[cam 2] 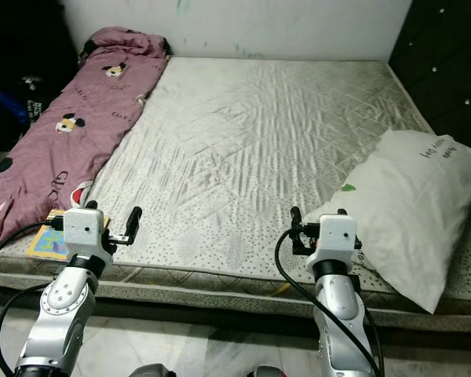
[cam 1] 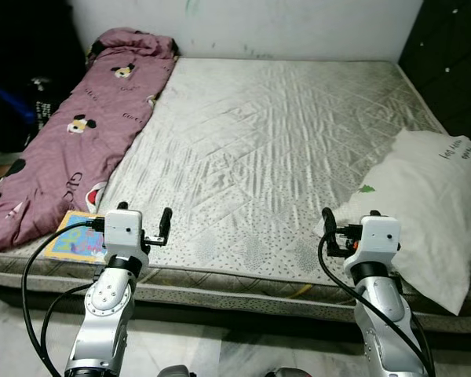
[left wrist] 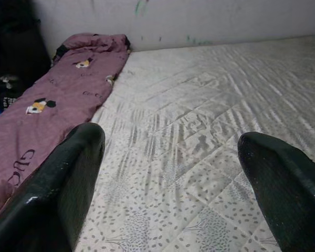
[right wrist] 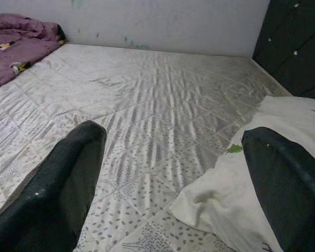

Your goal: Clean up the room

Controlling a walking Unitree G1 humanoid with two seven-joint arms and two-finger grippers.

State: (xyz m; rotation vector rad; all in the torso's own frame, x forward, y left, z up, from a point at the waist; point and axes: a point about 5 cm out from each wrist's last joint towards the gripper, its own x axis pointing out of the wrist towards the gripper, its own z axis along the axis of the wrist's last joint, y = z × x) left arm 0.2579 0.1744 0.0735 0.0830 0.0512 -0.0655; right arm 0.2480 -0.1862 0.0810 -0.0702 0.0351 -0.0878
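A bare mattress (cam 1: 275,141) with a quilted grey-white cover takes up most of the scene, pushed against a pale wall (cam 1: 282,23); a dark padded headboard (cam 1: 455,63) stands along its right side. Down the mattress's left edge lies a purple blanket (cam 1: 78,141) printed with cartoon mice, bunched into a heap at the far corner by the wall; its near end lies beside a colourful book (cam 1: 74,236) that rests at the near left corner of the mattress. On the right, a white pillow (cam 1: 424,204) with a small green mark and some dark lettering lies tilted over the near right corner, overhanging the edge. Dark clutter (cam 1: 23,102) sits in the shade beyond the blanket on the left.

The left gripper (cam 1: 145,224) hangs over the near edge of the mattress just beside the book, its fingers (left wrist: 68,184) spread wide and holding nothing; the right gripper (cam 1: 341,232) hovers over the near edge close to the pillow's lower corner, its fingers (right wrist: 68,178) likewise wide apart and empty. A pale tiled floor (cam 1: 220,345) shows below the mattress.
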